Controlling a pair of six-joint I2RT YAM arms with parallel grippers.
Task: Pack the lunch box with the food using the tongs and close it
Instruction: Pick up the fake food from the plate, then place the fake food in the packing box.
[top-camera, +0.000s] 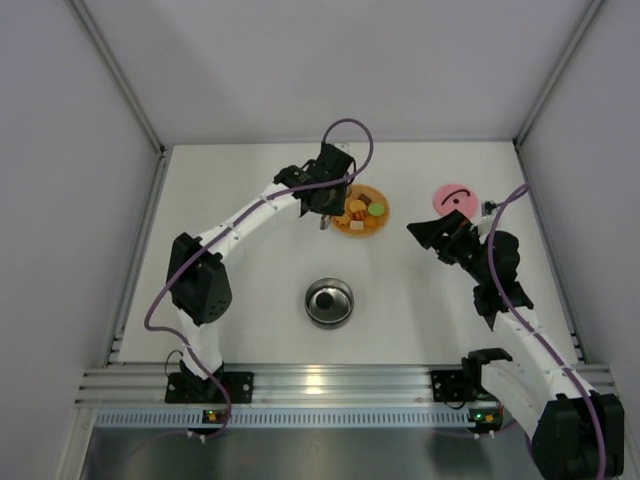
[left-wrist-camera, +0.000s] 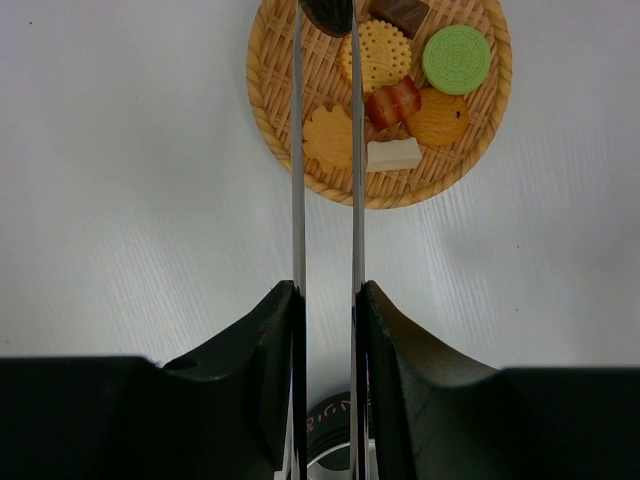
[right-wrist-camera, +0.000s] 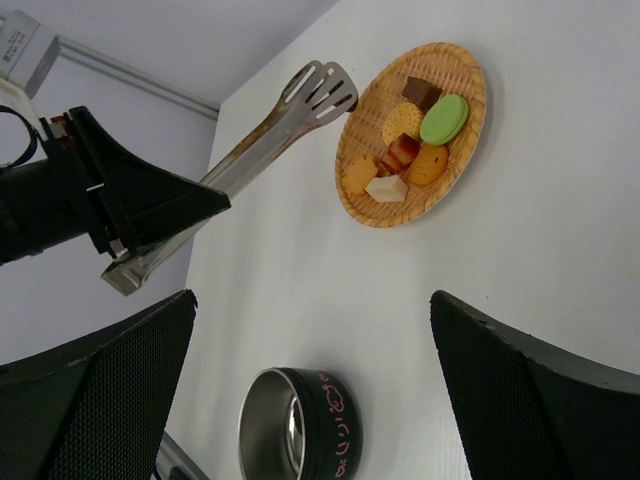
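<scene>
My left gripper (left-wrist-camera: 328, 290) is shut on the tongs (left-wrist-camera: 298, 150), one black finger pressed against the outside of each silver arm. The tongs (right-wrist-camera: 270, 120) reach out to the back-left rim of the woven plate (left-wrist-camera: 480, 150). A black piece (left-wrist-camera: 328, 14) sits between the tips; I cannot tell whether it is pinched. The rest of the food (left-wrist-camera: 385, 100) lies on the plate: yellow, green, orange, brown and white pieces. The steel lunch box (top-camera: 329, 302) stands open at the table's middle, its pink lid (top-camera: 455, 198) at the back right. My right gripper (right-wrist-camera: 310, 300) is open and empty, above the table.
The woven plate (top-camera: 360, 211) lies at the back centre under my left gripper (top-camera: 325, 200). My right gripper (top-camera: 435, 235) hovers between the plate and the lid. Grey walls close the table on three sides, with an aluminium rail (top-camera: 330, 385) at the near edge.
</scene>
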